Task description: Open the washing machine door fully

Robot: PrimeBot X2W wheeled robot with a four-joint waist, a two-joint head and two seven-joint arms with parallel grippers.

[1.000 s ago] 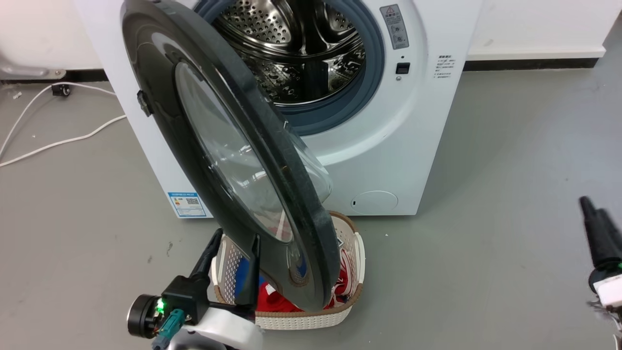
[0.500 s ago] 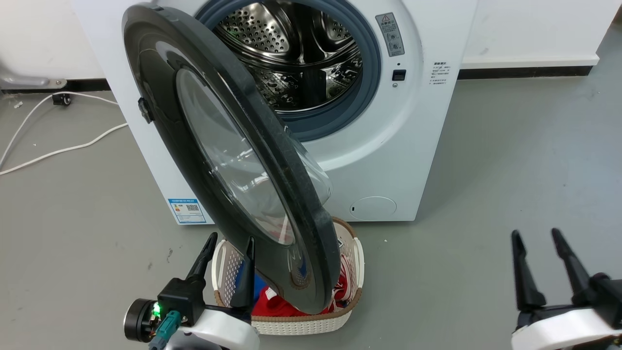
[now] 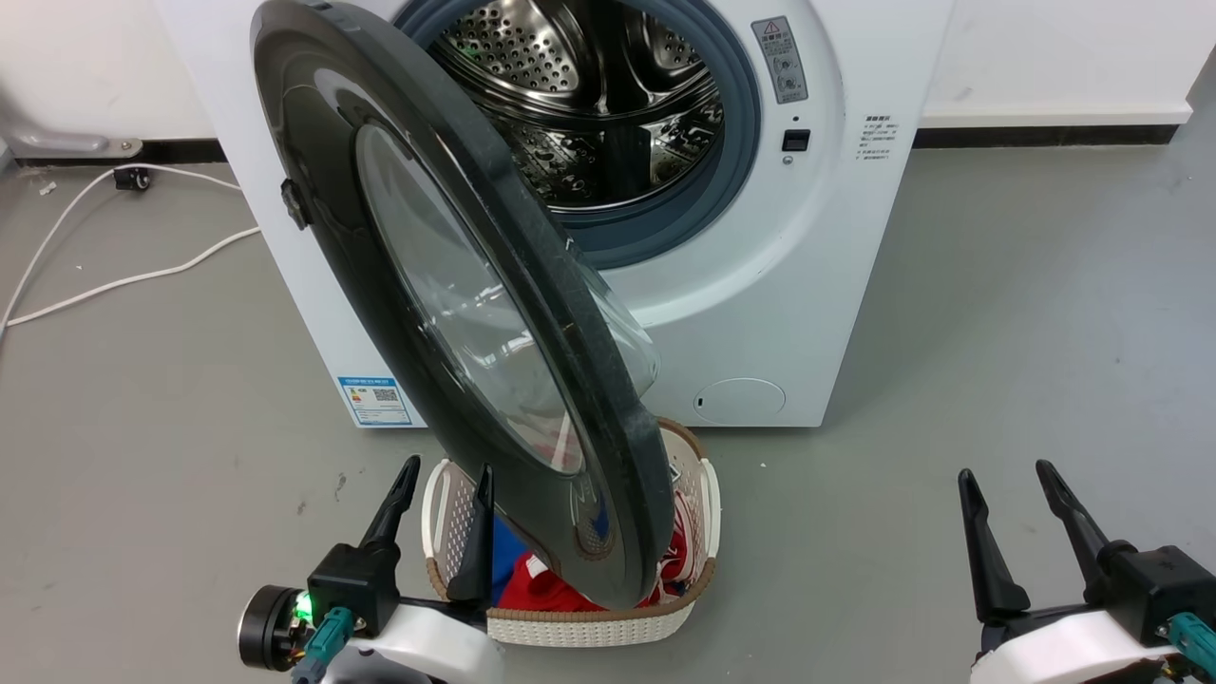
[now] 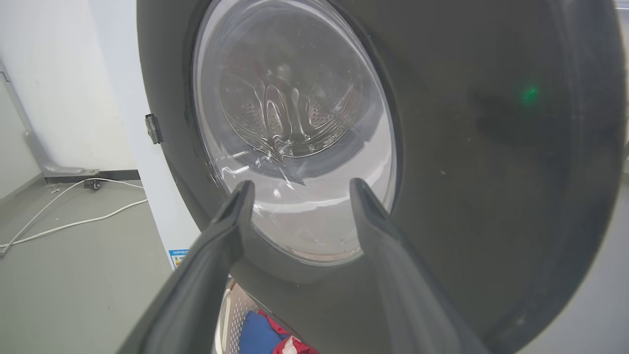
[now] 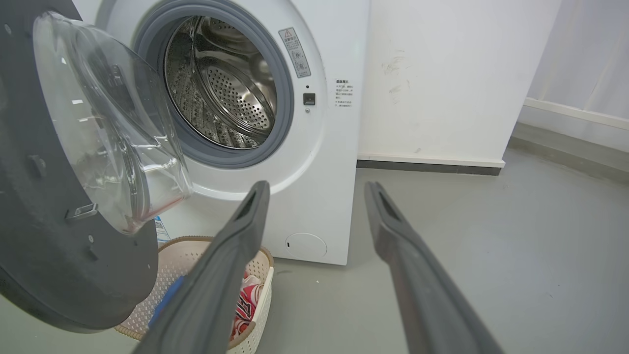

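Left gripper (image 3: 448,465) beside washing machine door (image 3: 328,190)

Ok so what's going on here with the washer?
A two-armed robot is at the open door of the washer. The door stands partly open, swung out over a basket of clothes, with the drum exposed. The left pincer is open, pointing at the door's outer face; whether it touches is unclear. The right pincer is open and empty over the floor.

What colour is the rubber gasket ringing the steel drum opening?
Grey, slightly bluish; the rubber gasket around the perforated steel drum shows best in the right wrist view.
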